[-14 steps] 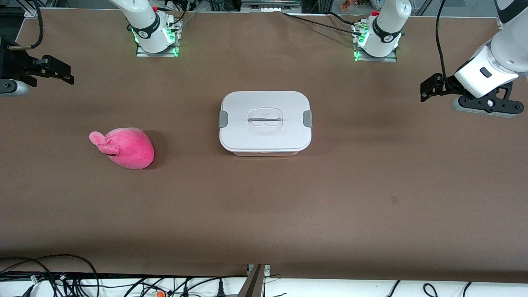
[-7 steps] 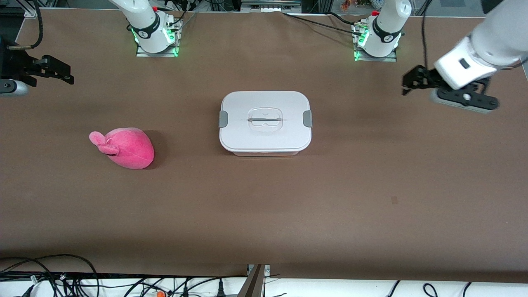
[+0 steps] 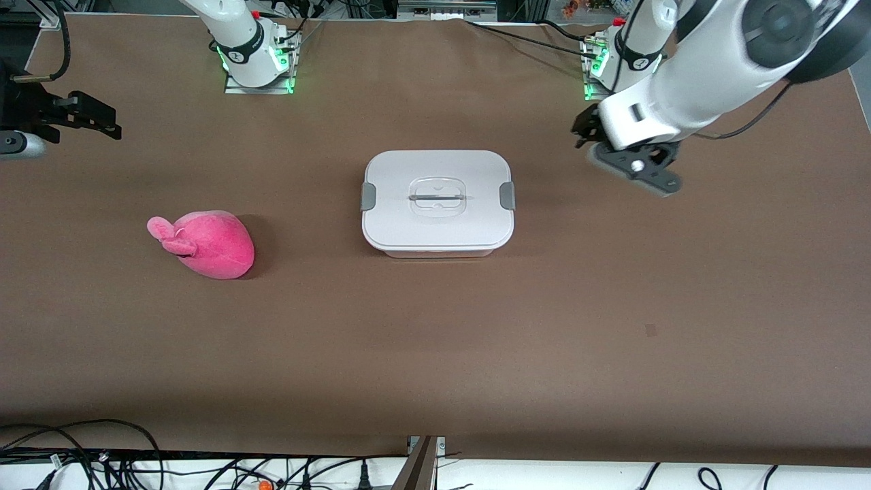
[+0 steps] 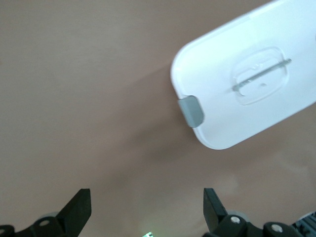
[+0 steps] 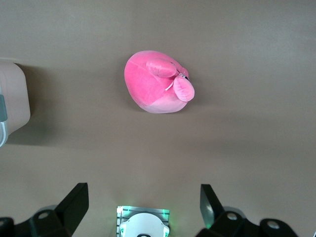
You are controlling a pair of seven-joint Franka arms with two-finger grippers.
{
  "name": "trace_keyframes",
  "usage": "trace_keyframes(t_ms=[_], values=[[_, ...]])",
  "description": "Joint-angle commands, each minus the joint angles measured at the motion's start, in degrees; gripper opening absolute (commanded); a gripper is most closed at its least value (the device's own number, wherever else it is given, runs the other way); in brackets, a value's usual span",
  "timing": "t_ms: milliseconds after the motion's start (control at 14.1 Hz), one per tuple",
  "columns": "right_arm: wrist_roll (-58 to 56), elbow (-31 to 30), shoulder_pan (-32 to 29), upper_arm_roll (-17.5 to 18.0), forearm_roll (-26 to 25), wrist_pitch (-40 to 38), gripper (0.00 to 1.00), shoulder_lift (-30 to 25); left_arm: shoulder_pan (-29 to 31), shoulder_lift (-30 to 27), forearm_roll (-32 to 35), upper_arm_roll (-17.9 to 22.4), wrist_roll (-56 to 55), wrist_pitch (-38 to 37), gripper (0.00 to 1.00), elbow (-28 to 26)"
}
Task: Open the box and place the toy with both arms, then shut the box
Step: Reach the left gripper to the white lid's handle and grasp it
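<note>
Both sets of jaws stand wide apart and empty. Going from the right arm's end: the right gripper [image 3: 102, 126] waits over bare table, the plush toy [image 3: 207, 243] nearby below it, soft and light, best pinched across its rounded body. The left gripper [image 3: 586, 129] hangs over the table just beside the box [image 3: 437, 202], whose rigid, smooth lid looks best freed at its grey clips [image 4: 191, 110].

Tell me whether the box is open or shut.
Shut. The white lid sits flush on the box, with both grey clips down at its ends. Neither hand touches it.
</note>
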Motion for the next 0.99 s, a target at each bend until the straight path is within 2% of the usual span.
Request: trace_keyframes(t_ms=[0,71,212,354,636,778,919], values=[[0.1,1.2,-0.5,0.4,-0.7,0.0,1.0,1.6,-5.7,7.5,0.0,-1.1,0.5,-1.2,1.0,7.6],[-0.1,1.4,-0.3,0.4,-0.8,-0.2,1.0,2.5,-8.0,10.9,0.5,-1.2,0.6,-0.7,1.0,9.5],[-0.2,1.2,-0.4,0.4,-0.5,0.2,1.0,2.9,-15.4,18.1,1.4,-0.7,0.4,5.3,1.0,15.8],[-0.3,1.2,-0.4,0.4,-0.9,0.3,1.0,4.7,-18.1,22.1,4.6,-1.0,2.0,7.9,1.0,18.6],[1.6,0.5,0.1,0.4,-1.6,2.8,1.0,8.1,-19.7,22.9,5.1,-0.8,15.5,9.6,1.0,18.1],[10.9,-0.4,-0.8,0.3,-0.6,4.5,1.0,11.9,-19.8,23.0,8.3,-0.8,20.8,12.3,1.0,17.9],[12.9,-1.5,-1.1,0.2,-0.6,5.7,1.0,13.7,-20.6,24.0,11.0,-0.8,21.6,12.6,1.0,17.6]])
